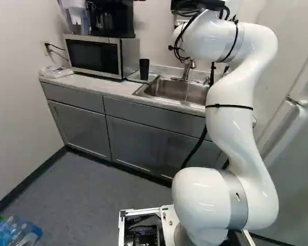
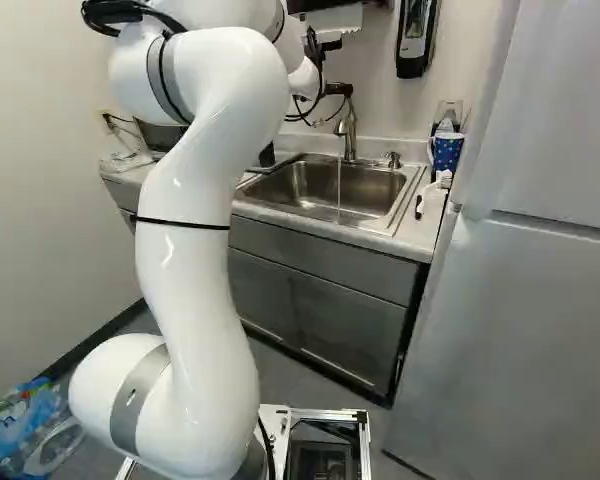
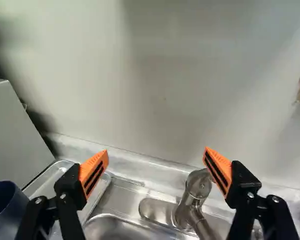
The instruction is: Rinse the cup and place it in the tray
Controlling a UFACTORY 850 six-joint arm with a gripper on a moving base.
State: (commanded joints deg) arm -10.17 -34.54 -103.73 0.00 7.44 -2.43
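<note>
- Dark cup (image 1: 144, 69): upright, long axis vertical, near the microwave. Its foot looked to be on the tray, though the wrist view cut it off too low to confirm contact.
- Tray (image 3: 46, 184): shallow metal, between microwave (image 1: 95, 55) and sink (image 2: 315, 190).
- Gripper (image 3: 156, 151): spread wide, nothing between the orange pads; cup not held.
- Key relation: cup lay off to the gripper's left, outside the finger on the microwave side, well clear of the gap. Tap (image 3: 195, 195) lay low and ahead, within the span of the fingers, closer to the finger away from the cup. One arm only, so no choice of reach.
- Water (image 2: 339, 190) ran from the spout into the sink, with no cup under it.
- Judged step: either the cup was rinsed and set down and the tap wanted closing, or the flow was on for a rinse to come. Cup's place on the tray favoured the first; wetness could not be made out.
- Next move, if so: small drop and shift to the tap handle, keeping away from the cup. Risk: a finger knocking the spout, or a leftward swing tipping the cup.
- Farther out: countertop (image 1: 118, 91) under it all; blue spotted container (image 2: 447, 150) past the sink, beside the fridge (image 2: 520, 300).
</note>
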